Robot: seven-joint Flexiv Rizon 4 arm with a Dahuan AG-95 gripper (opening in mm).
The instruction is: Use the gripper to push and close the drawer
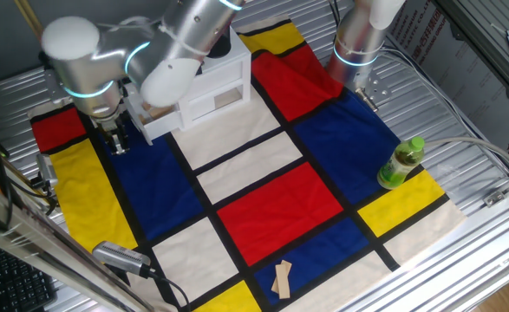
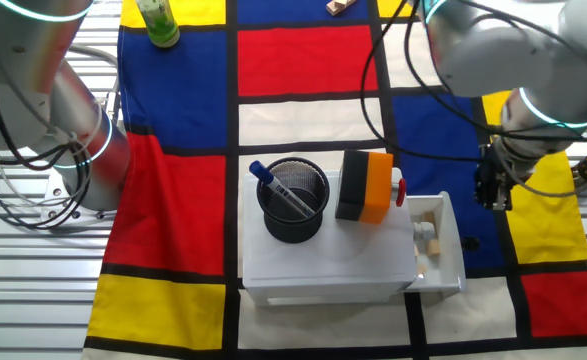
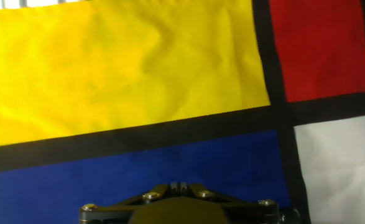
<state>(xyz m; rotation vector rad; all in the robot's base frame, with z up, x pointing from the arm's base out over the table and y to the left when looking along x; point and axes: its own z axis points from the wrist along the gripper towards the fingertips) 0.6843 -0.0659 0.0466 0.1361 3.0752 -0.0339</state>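
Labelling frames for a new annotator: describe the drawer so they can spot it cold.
Find the white mini cabinet on the colour-block cloth, with a black mesh pen cup and orange-black box on top. The drawer is the open white tray sticking out of its side nearest the gripper, tan wooden pieces inside.

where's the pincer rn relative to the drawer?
In the other fixed view the pincer hangs right of the open drawer, apart from it, over the blue and yellow patches of the cloth. Its fingers look closed together in the hand view.
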